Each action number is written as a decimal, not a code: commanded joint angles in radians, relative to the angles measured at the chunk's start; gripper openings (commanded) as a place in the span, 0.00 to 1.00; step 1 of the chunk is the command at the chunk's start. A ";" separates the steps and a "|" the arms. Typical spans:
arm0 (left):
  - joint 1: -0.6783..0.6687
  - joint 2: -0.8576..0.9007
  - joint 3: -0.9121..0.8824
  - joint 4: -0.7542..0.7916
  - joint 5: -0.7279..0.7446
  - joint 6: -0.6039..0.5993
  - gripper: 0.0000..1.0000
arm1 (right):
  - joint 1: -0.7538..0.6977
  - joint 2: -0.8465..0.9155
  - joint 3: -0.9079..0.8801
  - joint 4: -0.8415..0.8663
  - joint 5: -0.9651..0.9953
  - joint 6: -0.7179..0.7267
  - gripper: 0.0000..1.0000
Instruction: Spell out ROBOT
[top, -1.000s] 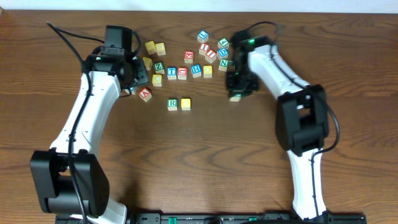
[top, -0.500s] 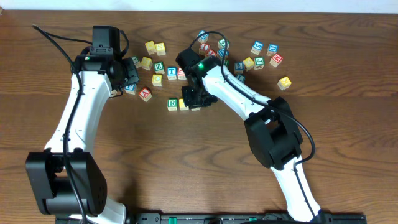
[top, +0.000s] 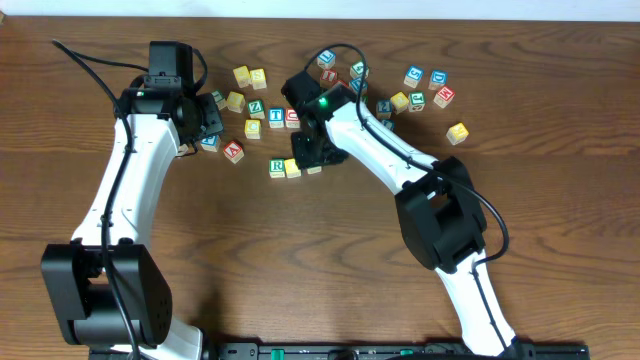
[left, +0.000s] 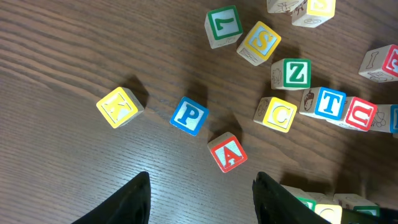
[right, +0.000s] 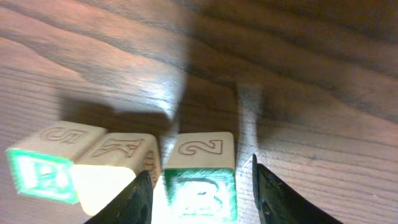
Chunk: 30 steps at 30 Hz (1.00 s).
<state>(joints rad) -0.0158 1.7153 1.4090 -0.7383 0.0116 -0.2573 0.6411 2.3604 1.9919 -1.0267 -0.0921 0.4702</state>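
Note:
A green R block (top: 277, 167) and a yellow block (top: 293, 168) stand in a row mid-table. In the right wrist view they show as the green block (right: 40, 171) and the yellow block (right: 115, 177). A green-faced block (right: 199, 180) sits on the table just right of them, between the fingers of my right gripper (right: 200, 199). The gripper is open, with a small gap on each side of the block. In the overhead view the right gripper (top: 312, 158) covers this block. My left gripper (left: 202, 202) is open and empty over bare wood, near the red A block (left: 227, 151).
Loose blocks lie near the left gripper: yellow K (left: 118, 106), blue P (left: 189, 115), yellow C (left: 275, 114), green Z (left: 290, 73), blue T (left: 326, 102). More blocks cluster at the back (top: 340, 80) and the back right (top: 438, 78). A lone yellow block (top: 458, 132) lies at the right.
My right arm has swung left from the back cluster to the row and set the green-faced block beside the yellow one. My left arm has shifted slightly left.

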 joint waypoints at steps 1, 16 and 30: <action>0.000 0.004 0.012 -0.006 -0.016 0.013 0.52 | -0.017 -0.032 0.119 -0.053 0.011 -0.008 0.48; -0.001 0.004 0.012 -0.021 -0.016 0.013 0.52 | -0.304 -0.034 0.563 -0.476 0.027 -0.113 0.50; -0.003 0.004 0.012 -0.033 -0.015 0.013 0.52 | -0.550 -0.126 0.687 -0.671 0.018 -0.206 0.58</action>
<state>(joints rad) -0.0158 1.7153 1.4090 -0.7681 0.0116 -0.2573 0.1028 2.2559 2.6591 -1.6947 -0.0673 0.2794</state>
